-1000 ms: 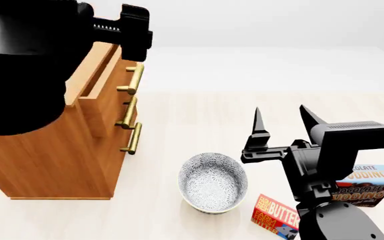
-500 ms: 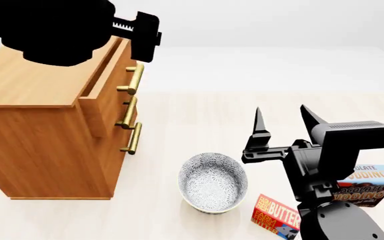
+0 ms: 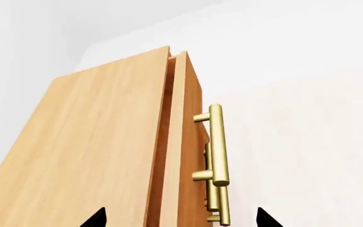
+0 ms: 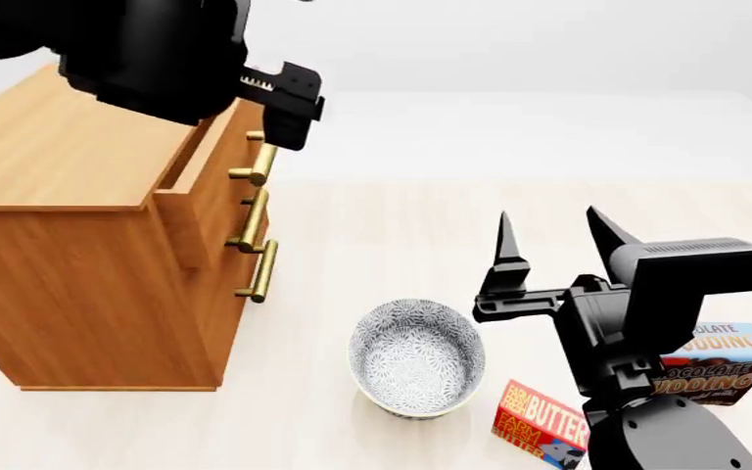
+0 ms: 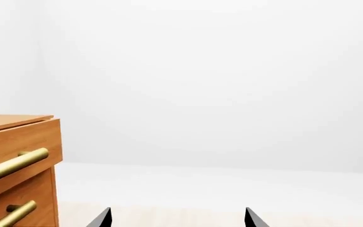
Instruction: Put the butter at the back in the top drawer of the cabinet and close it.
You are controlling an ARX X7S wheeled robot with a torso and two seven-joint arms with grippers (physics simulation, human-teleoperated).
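Note:
The butter (image 4: 542, 423), a small red and orange box, lies on the floor at the front right, beside my right arm. The cabinet (image 4: 75, 157) stands at the left, and its top drawer (image 4: 212, 157) is pulled out a little. A narrow gap shows behind the drawer front (image 3: 183, 142). My left gripper (image 4: 291, 113) hovers just above the top drawer's brass handle (image 4: 261, 157), open and empty (image 3: 180, 220), with that handle (image 3: 216, 142) ahead of it. My right gripper (image 4: 552, 230) points forward, open and empty (image 5: 176, 218), well above the butter.
A patterned bowl (image 4: 418, 357) sits on the floor between the cabinet and the butter. A Chocolate Pudding box (image 4: 723, 364) lies at the right behind my right arm. Two lower drawer handles (image 4: 256, 245) stick out below the top one. The cabinet's corner (image 5: 17, 137) shows in the right wrist view.
My left arm has swung right and down toward the top drawer's handle, uncovering the cabinet top. The right arm, butter and bowl have not moved.

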